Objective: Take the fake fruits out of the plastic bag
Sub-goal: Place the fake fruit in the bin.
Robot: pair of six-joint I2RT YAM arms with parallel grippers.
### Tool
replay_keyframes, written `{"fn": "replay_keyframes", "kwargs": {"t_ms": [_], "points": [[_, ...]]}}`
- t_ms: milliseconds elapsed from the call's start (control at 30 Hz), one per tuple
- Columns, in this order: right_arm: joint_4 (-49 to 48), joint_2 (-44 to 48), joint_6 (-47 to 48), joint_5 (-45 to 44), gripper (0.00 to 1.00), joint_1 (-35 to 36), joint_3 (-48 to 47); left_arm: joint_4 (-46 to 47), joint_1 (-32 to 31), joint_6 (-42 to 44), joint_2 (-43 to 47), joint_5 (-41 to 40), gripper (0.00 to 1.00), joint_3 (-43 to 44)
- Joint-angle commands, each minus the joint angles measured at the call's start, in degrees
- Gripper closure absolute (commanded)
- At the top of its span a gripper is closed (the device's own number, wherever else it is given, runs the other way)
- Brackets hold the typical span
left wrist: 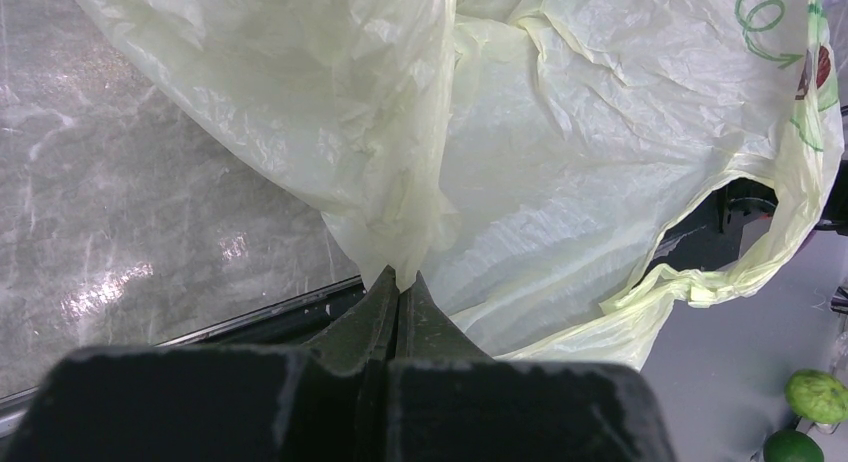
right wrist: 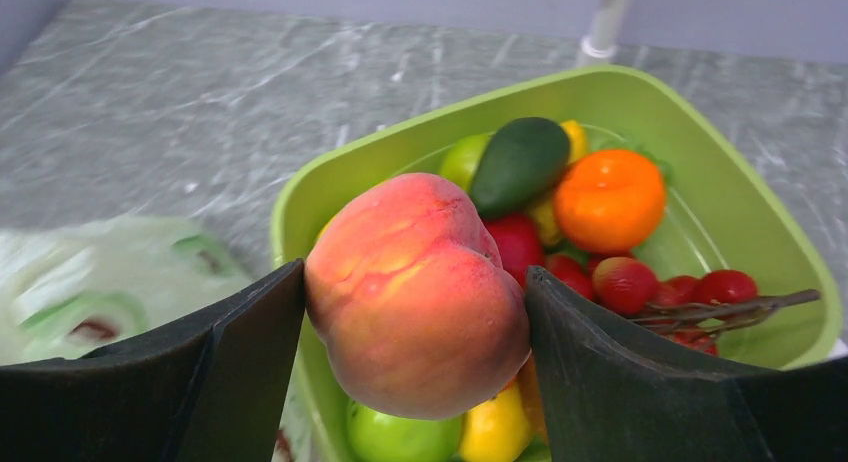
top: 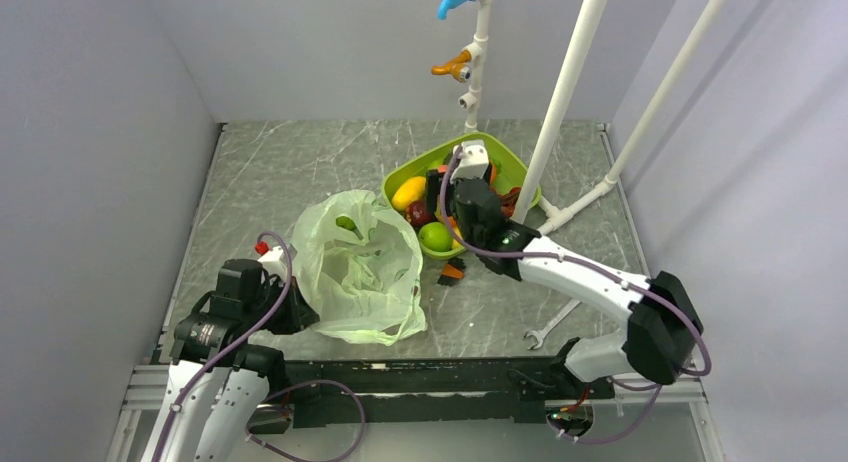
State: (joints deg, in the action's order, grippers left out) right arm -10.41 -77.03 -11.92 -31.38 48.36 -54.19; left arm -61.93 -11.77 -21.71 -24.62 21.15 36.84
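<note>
The pale-green plastic bag point(top: 360, 272) lies open on the table left of centre, a round green fruit point(top: 345, 223) showing inside near its far rim. My left gripper point(left wrist: 402, 282) is shut on a fold of the bag point(left wrist: 560, 152) at its near left edge point(top: 300, 307). My right gripper point(right wrist: 415, 302) is shut on a pink-orange peach point(right wrist: 420, 292) and holds it above the near left part of the green tray point(right wrist: 300, 197). In the top view that gripper point(top: 452, 197) hangs over the tray point(top: 500, 152). The tray holds a dark avocado point(right wrist: 518, 164), an orange fruit point(right wrist: 610, 197) and a round green fruit point(top: 435, 237).
Yellow fruits point(top: 408, 193) and red berries on a twig point(right wrist: 700, 292) also lie in the tray. A small orange-and-dark piece point(top: 452, 273) and a wrench point(top: 548, 327) lie on the table near the right arm. White pipes point(top: 565, 92) rise behind the tray.
</note>
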Motion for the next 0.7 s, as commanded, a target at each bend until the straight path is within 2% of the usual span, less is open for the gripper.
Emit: {"fn": "replay_keyframes", "kwargs": {"t_ms": [0, 233, 333, 667], "points": [[3.3, -6.9, -1.6, -6.9, 1.00, -2.7, -7.2, 1.3, 0.3, 0.9, -0.1, 1.0, 1.00, -0.1], [15.2, -22.7, 0.7, -19.6, 1.00, -4.0, -22.6, 1.3, 0.5, 0.7, 0.4, 0.8, 1.00, -0.1], [16.6, -25.4, 0.3, -20.5, 0.99, -4.8, -24.0, 1.5, 0.5, 1.2, -0.7, 1.6, 1.00, -0.2], [19.6, -25.3, -8.0, -4.8, 0.83, -12.3, -20.9, 1.5, 0.5, 1.2, -0.1, 1.7, 1.00, -0.2]]}}
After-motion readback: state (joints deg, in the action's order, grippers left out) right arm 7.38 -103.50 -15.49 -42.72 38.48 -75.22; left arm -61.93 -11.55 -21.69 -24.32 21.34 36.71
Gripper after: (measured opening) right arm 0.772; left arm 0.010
